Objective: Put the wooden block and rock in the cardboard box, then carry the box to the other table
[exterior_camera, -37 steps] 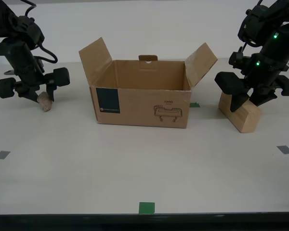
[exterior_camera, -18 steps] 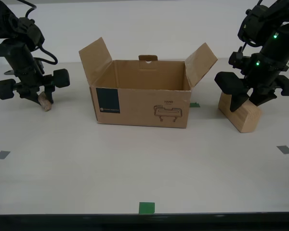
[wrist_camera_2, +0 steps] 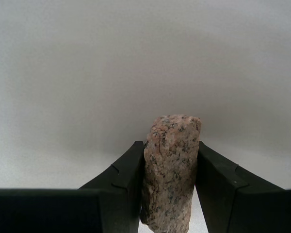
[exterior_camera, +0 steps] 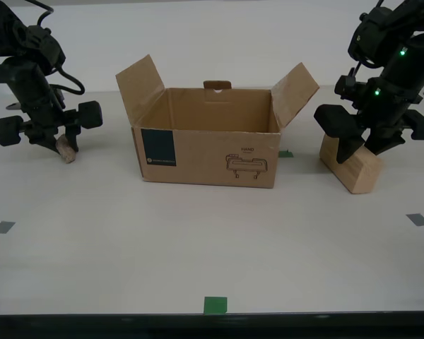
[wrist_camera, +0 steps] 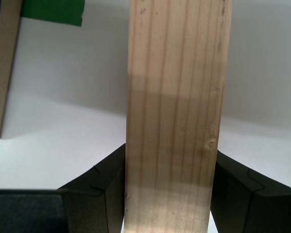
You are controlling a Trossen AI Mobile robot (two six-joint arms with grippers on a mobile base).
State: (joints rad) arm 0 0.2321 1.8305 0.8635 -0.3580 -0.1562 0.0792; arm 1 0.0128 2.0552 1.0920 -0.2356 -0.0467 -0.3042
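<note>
rock [wrist_camera_2: 172, 170]: pinched by my second gripper [wrist_camera_2: 169, 182], risen slightly off table.
block [wrist_camera: 174, 116]: clamped by my first gripper [wrist_camera: 167, 187], unmoved.
box [exterior_camera: 208, 152]: empty, awaiting both.

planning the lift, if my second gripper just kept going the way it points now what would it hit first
My second gripper is already shut on the rock and points down, so the rock would likely press into the beige tabletop first. Whether the rock already rests on it is unclear.
</note>
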